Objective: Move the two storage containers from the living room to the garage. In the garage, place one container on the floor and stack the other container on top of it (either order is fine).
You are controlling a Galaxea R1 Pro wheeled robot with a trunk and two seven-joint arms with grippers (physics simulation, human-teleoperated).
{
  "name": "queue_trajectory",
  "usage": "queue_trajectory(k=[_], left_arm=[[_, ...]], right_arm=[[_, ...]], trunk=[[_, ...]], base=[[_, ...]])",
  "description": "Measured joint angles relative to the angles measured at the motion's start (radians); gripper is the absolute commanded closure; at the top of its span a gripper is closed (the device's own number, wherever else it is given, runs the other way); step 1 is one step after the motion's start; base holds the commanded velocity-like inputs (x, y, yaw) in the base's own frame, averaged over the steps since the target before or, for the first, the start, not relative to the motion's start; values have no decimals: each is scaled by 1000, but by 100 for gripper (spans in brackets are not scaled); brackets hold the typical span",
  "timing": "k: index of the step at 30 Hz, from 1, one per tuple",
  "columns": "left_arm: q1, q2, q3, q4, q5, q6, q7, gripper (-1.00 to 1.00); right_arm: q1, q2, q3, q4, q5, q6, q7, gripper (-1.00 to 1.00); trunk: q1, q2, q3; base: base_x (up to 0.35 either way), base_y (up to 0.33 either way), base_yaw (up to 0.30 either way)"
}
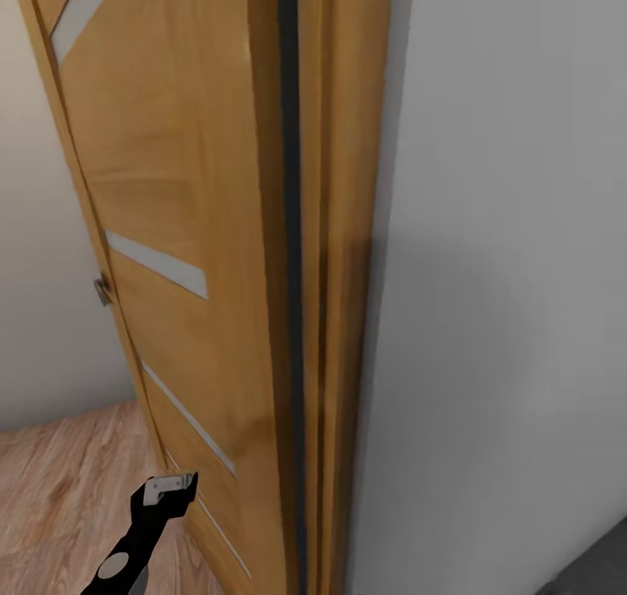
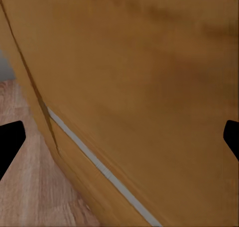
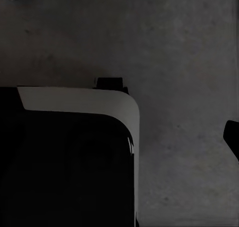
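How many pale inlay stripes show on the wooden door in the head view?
4 on the door: one at the top left corner, one at mid-height, one lower, one near the bottom beside the left gripper. More may lie outside the frame.

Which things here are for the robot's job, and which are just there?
For the job:
- left gripper, open, empty
- dark concrete floor
- wood-plank floor

Just there:
- wooden door
- door handle
- grey wall

The orange bins aren't visible.

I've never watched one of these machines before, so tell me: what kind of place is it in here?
Probably a doorway inside a house. A wooden door with pale stripes stands open beside a plain wall, and light wood-plank flooring lies below. The left end effector is near the door.
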Motion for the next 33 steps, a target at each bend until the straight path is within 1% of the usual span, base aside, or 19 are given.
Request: queue_trajectory(k=[2, 5, 7, 10, 33], left_arm=[[0, 0, 0, 0, 0, 0, 0, -100], [1, 1, 21, 5, 10, 1, 11, -100], [1, 1, 9, 2, 10, 1, 40, -100], [1, 1, 9, 2, 9, 1, 53, -100], [1, 1, 9, 2, 10, 1, 40, -100]], right_arm=[[0, 0, 0, 0, 0, 0, 0, -100], [0, 0, 0, 0, 0, 0, 0, -100], [0, 0, 0, 0, 0, 0, -1, -100], [0, 0, 0, 0, 0, 0, -1, -100], [0, 0, 0, 0, 0, 0, -2, -100]], trunk=[[0, 0, 1], [0, 0, 2], [0, 0, 2], [0, 0, 3], [0, 0, 3]], base=[[0, 0, -264], [0, 0, -221], [0, 0, -131], [0, 0, -67], [0, 0, -7]])
